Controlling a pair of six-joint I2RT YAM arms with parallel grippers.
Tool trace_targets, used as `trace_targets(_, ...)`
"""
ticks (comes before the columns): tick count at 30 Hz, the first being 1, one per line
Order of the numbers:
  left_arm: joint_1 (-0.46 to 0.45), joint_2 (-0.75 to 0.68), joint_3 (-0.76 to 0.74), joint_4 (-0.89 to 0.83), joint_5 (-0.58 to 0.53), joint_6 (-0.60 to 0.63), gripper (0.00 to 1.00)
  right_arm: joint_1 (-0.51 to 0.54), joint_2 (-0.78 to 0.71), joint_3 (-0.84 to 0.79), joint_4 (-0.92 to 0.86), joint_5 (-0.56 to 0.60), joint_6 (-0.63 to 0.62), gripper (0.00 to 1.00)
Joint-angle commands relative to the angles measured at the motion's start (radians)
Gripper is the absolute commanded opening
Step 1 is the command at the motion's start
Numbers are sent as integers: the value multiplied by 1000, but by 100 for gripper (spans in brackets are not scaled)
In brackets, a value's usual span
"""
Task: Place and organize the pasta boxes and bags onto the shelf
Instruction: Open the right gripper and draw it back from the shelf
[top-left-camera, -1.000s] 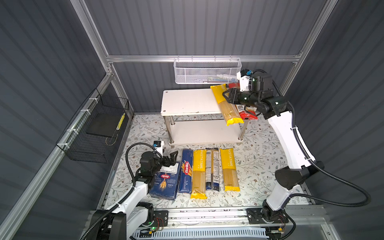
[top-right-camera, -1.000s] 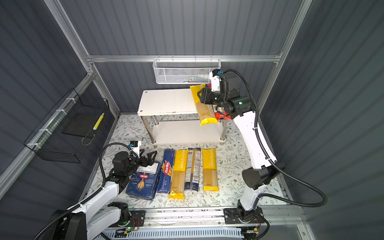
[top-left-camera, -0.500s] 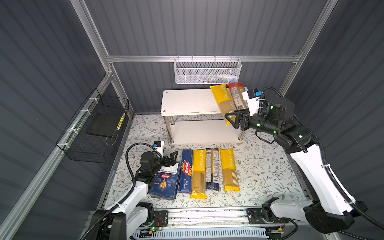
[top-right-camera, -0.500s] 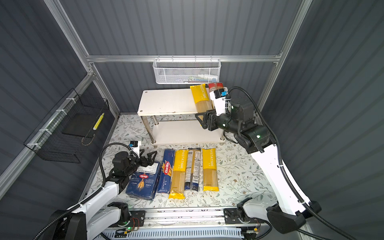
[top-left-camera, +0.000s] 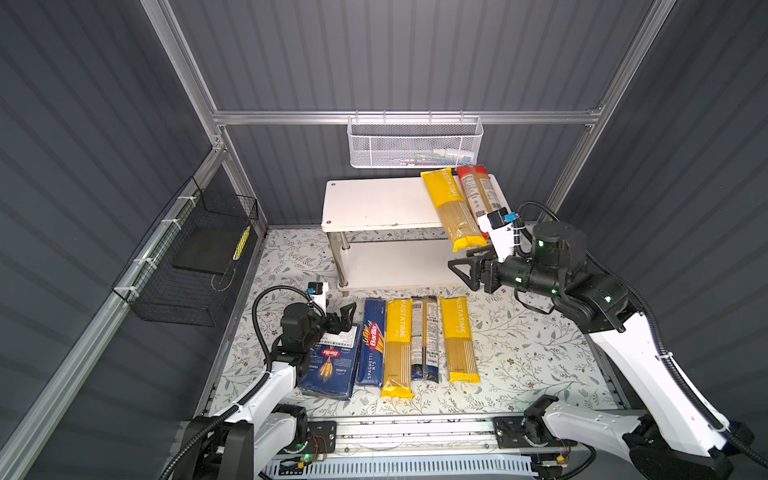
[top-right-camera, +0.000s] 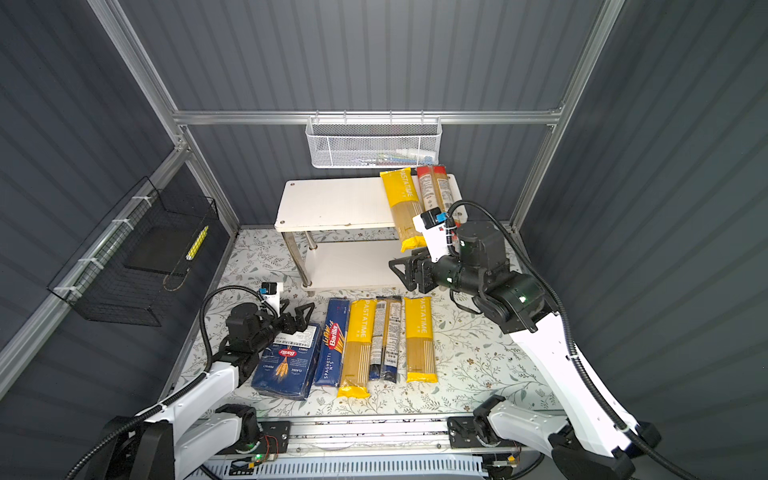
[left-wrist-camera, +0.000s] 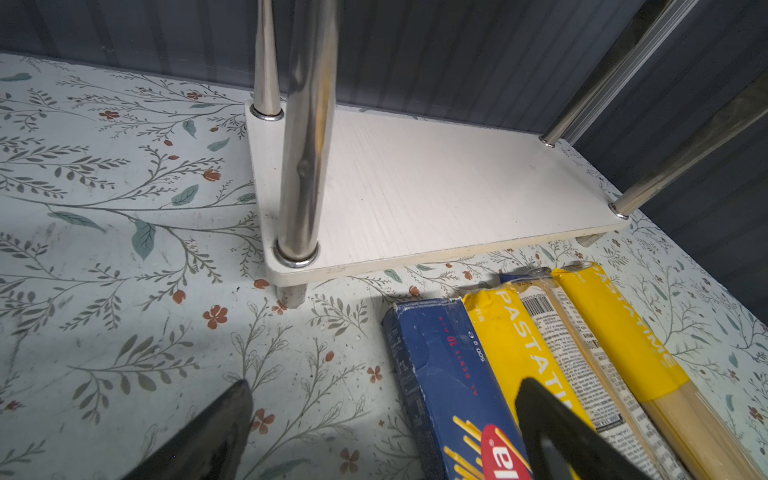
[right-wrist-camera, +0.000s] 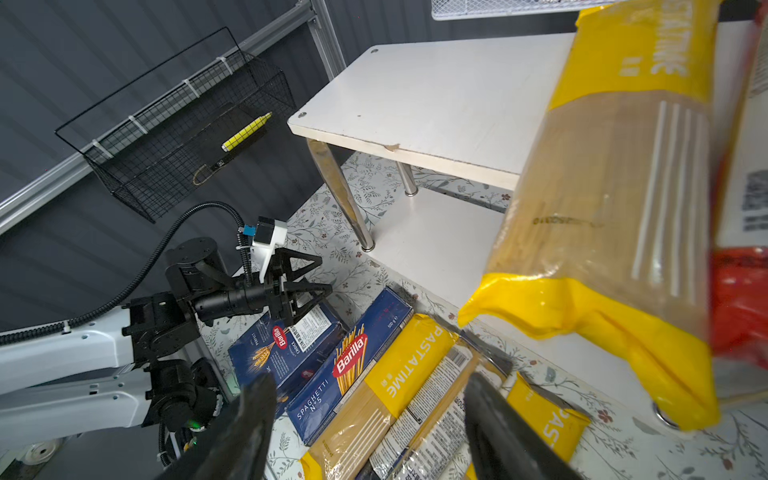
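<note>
Meanwhile, you are between placements: your right gripper hangs wide open, holding nothing, just in front of the shelf near its right end, above the floral mat. Two bags lie at the right of the top board. One is a yellow PASTATIME bag, pale strands showing through clear film, slanted, its near end hanging over the board's near edge. The other is a red-ended bag just beside it on the right. The lower board carries nothing. Five packs wait in a tight row on the mat on the near side of the shelf. From left to right they are the wide Barilla carton, the narrow spaghetti carton, the left yellow bag, the navy-ended bag and the right yellow bag. Your left gripper is also open and empty, poised over the far end of the wide carton. By the look of it the task is under halfway, and the next pick falls to the right arm, since the right yellow bag lies closest below it. That calls for turning the jaws across the bag's narrow width, coming down around its middle so the long pack does not droop, then laying it square beside the others. The overhanging bag probably wants a nudge farther back.
</note>
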Motion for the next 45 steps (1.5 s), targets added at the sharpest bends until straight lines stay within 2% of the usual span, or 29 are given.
trace_targets(1, -4, -24, 4, 1, 0, 10, 100, 3, -16, -4, -19, 69, 7, 73)
trace_targets(5, -4, -7, 9, 13, 11, 3, 100, 3, 42, 10, -27, 93, 41, 74)
trace_targets(8, -4, -1, 18, 7, 23, 2, 99, 3, 89, 43, -57, 61, 50, 74)
trace_targets(14, -4, -35, 0, 0, -5, 8, 100, 3, 96, 40, -44, 76, 35, 76)
trace_targets(21, -4, 3, 14, 7, 16, 2, 100, 2, 149, 68, -5, 45, 29, 76)
trace_targets(28, -4, -40, 0, -5, -1, 5, 100, 3, 167, 44, 38, 20, 41, 77)
trace_targets(37, -4, -7, 12, 0, 0, 4, 100, 2, 190, 57, 44, 62, 2, 82)
trace_targets(45, -4, 7, 15, 4, 6, 4, 100, 1, 275, 147, 8, 68, -33, 86)
